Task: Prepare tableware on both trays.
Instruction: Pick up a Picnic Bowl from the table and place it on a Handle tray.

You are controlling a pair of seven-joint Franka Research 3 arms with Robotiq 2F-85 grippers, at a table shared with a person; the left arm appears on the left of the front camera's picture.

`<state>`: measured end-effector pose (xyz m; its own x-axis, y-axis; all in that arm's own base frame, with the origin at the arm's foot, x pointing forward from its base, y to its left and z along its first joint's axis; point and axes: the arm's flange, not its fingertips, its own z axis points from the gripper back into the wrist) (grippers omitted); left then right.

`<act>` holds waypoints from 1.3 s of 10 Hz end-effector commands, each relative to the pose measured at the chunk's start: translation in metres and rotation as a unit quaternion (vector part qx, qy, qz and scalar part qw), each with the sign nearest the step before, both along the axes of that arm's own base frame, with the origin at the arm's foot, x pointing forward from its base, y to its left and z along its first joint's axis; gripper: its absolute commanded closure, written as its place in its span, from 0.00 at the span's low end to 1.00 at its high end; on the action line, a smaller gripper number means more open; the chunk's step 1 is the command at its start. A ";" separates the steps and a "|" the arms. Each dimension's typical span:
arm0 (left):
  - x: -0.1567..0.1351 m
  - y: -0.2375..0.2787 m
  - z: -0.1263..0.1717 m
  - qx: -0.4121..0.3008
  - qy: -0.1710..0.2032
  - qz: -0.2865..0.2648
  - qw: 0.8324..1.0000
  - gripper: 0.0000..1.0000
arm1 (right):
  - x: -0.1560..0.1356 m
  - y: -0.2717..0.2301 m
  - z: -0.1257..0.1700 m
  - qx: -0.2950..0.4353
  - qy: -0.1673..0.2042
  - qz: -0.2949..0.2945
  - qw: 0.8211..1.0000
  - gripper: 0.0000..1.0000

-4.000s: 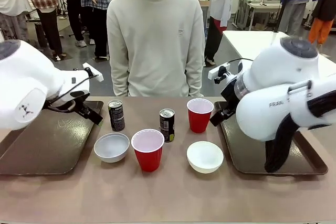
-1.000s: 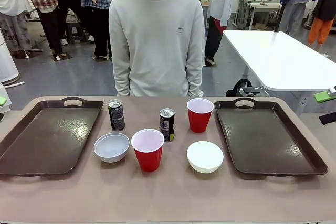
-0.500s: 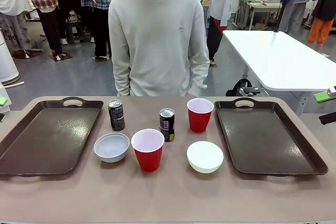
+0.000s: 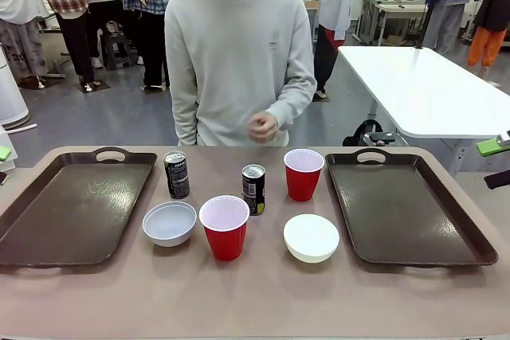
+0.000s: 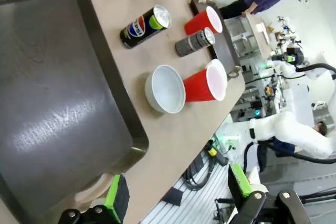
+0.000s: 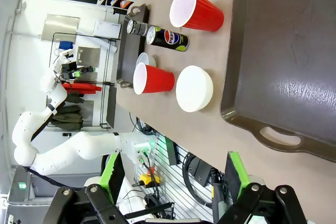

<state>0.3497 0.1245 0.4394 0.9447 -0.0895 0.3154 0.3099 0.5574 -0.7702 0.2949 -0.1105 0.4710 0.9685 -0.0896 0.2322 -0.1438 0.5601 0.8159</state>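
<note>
Both dark brown trays lie bare on the tan worktop [image 4: 255, 300], the left tray [image 4: 56, 220] at its left end and the right tray [image 4: 422, 220] at its right end. All the tableware stands upright between them, on the worktop and on neither tray. In the far row are the left can [image 4: 177, 174], the right can [image 4: 253, 189] a little nearer, and the far red cup [image 4: 303, 174] just beside the right tray's far corner. In the near row are the left bowl [image 4: 169, 223], the near red cup [image 4: 225, 227] close beside it and just in front of the right can, and the right bowl [image 4: 311, 237] apart to the right. The person stands at the far edge with one hand [image 4: 262, 127] loosely curled at the waist; whether it holds anything is too small to tell. The left jaws stand wide open off the left tray's near end, with nothing between their green pads [image 5: 114, 199]. The right jaws gape likewise off the right tray's near end, green pads [image 6: 233, 169] empty.
</note>
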 end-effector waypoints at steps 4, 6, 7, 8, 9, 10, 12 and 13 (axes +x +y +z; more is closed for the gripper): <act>0.000 0.000 0.000 0.000 0.000 0.000 1.000 0.00 | 0.000 -0.001 -0.001 0.006 -0.001 0.001 1.000 0.00; 0.006 -0.046 0.018 0.114 -0.020 0.005 0.993 0.00 | 0.000 -0.001 -0.001 0.006 -0.001 0.001 1.000 0.00; 0.012 -0.074 0.028 0.171 -0.026 0.001 0.985 0.00 | 0.000 -0.001 -0.001 0.006 -0.001 0.001 1.000 0.00; 0.016 -0.106 0.036 0.222 -0.044 -0.007 0.974 0.00 | 0.000 -0.001 -0.001 0.006 -0.001 0.001 1.000 0.00; 0.017 -0.141 0.039 0.263 -0.055 -0.025 0.963 0.00 | 0.000 -0.001 -0.001 0.006 -0.001 0.001 1.000 0.00; 0.018 -0.174 0.035 0.307 -0.062 -0.042 0.949 0.00 | 0.000 -0.001 -0.001 0.006 -0.001 0.001 1.000 0.00; 0.015 -0.237 0.005 0.404 -0.054 -0.072 0.910 0.00 | 0.000 -0.001 -0.001 0.006 -0.001 0.001 1.000 0.00; 0.009 -0.261 -0.012 0.437 -0.045 -0.089 0.894 0.00 | 0.000 -0.001 -0.001 0.006 -0.001 0.001 1.000 0.00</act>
<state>0.3533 -0.1283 0.4423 0.8549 -0.4809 0.1945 0.5054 0.8567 -0.1031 0.2944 -0.1109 0.4711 0.9688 -0.0910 0.2307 -0.1411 0.5627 0.8145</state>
